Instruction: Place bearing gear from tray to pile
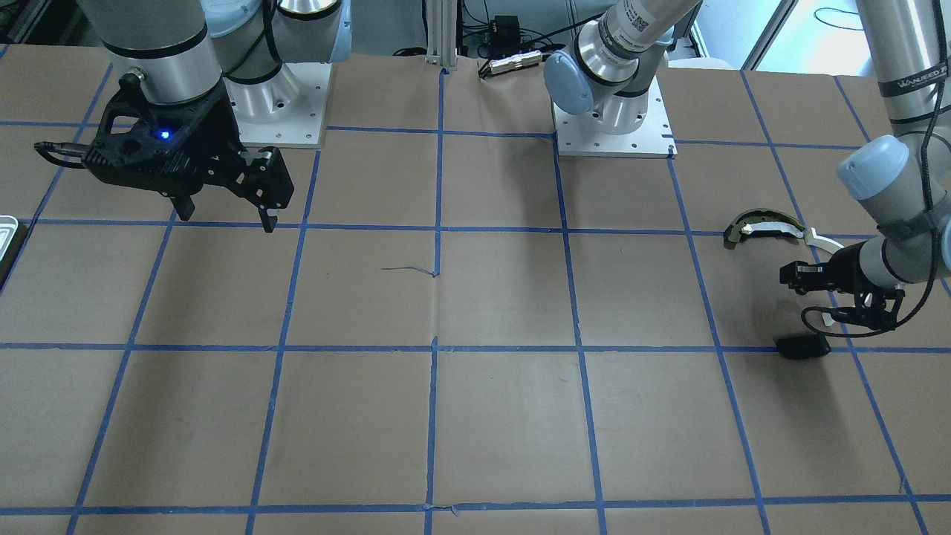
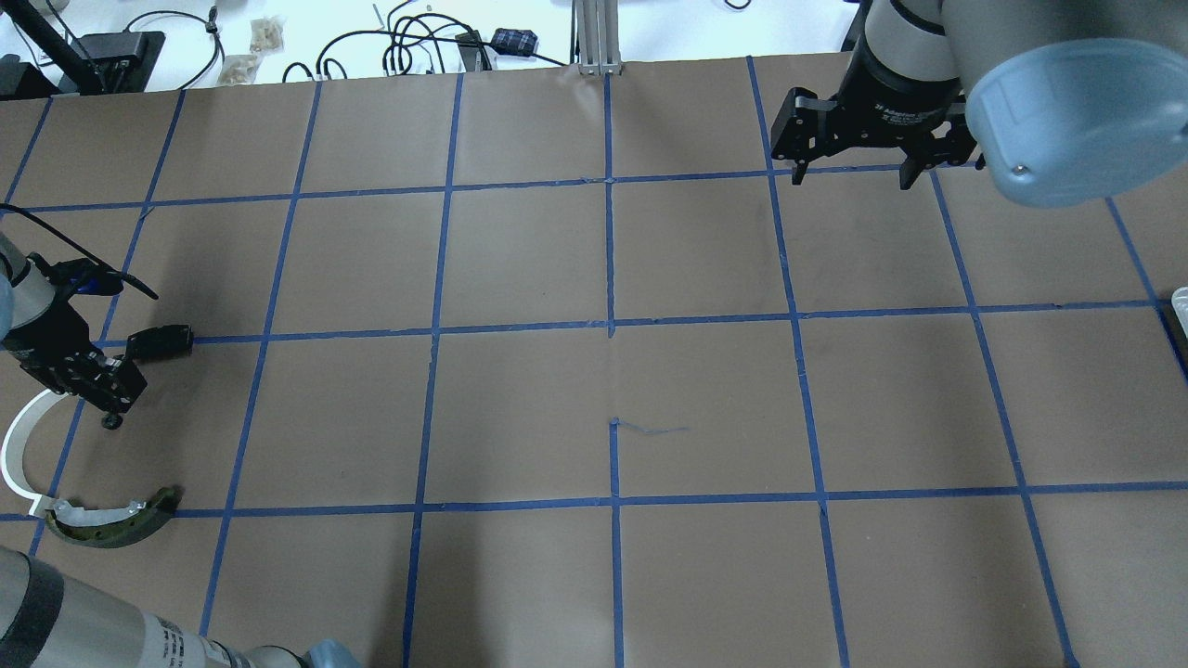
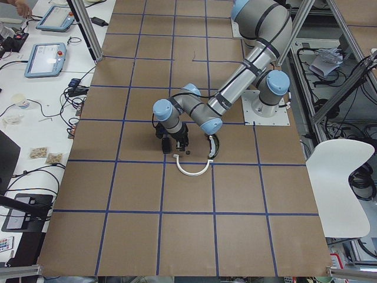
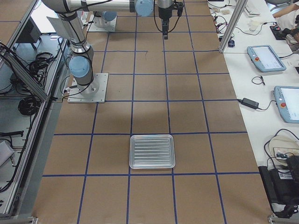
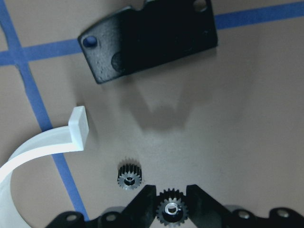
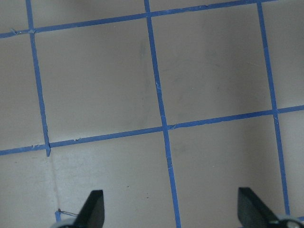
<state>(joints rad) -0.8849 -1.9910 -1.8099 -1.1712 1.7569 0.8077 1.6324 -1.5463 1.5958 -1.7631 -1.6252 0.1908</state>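
Note:
My left gripper [image 5: 171, 202] is shut on a small dark bearing gear [image 5: 171, 210], held low over the paper at the pile. A second gear [image 5: 129, 175] lies just beside it. The pile holds a white arc strip [image 2: 14, 455], a dark olive curved piece [image 2: 116, 524] and a black plate with holes [image 5: 147, 45]. The left gripper [image 2: 111, 416] sits between the arc and the plate. The tray [image 4: 152, 151] looks empty and lies far off, near the table's right end. My right gripper [image 1: 226, 219] is open and empty, high over the table.
The table is brown paper with a blue tape grid. The arm bases [image 1: 613, 126] stand at the robot's edge. Cables and boxes [image 2: 418, 46] lie beyond the far edge. The tray's corner [image 1: 7, 230] shows at the front view's left edge.

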